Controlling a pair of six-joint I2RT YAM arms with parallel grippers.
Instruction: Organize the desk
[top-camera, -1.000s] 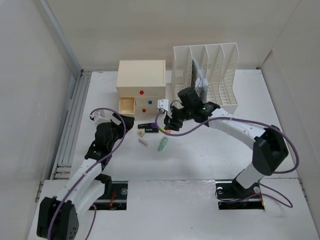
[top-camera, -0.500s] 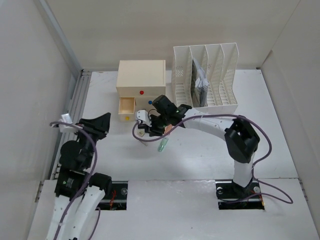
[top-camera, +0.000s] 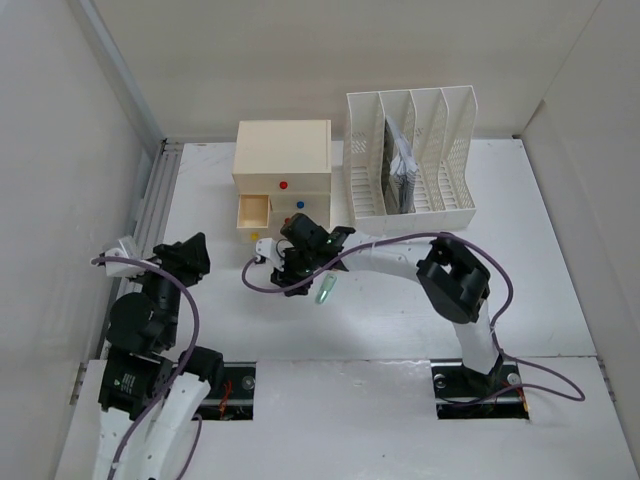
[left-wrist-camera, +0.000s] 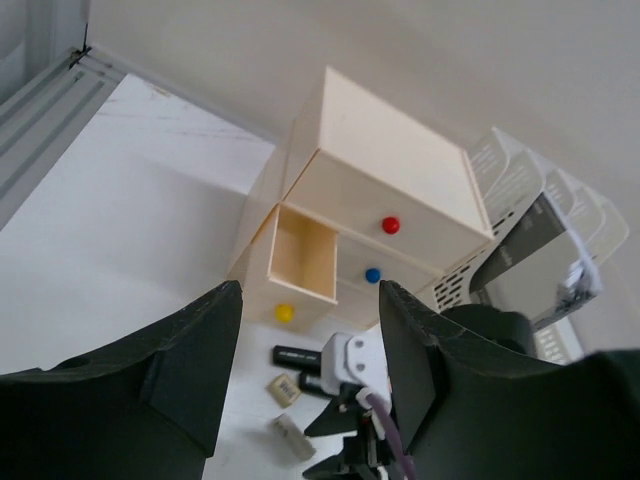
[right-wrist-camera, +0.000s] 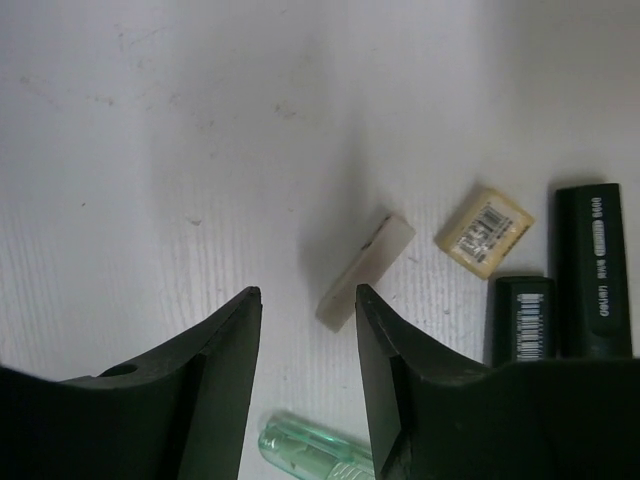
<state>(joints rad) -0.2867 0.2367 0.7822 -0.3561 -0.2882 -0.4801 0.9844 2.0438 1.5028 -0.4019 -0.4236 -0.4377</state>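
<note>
Right pincer (right-wrist-camera: 307, 300) partly open, empty, above the eraser (right-wrist-camera: 365, 270) — set for a grab; left pincer (left-wrist-camera: 310, 290), likewise parted and empty, faces the drawer (left-wrist-camera: 300, 255).

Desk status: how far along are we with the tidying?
Early. Done: the yellow-knob drawer is open and a booklet sits in the file rack. In hand: nothing; the right end effector hovers open over the cream eraser. To do: that eraser, square eraser, two markers, green tube, all on the desk.

White desk (top-camera: 560, 250), cream drawer box (top-camera: 282, 150), blk markers (right-wrist-camera: 590, 270).
</note>
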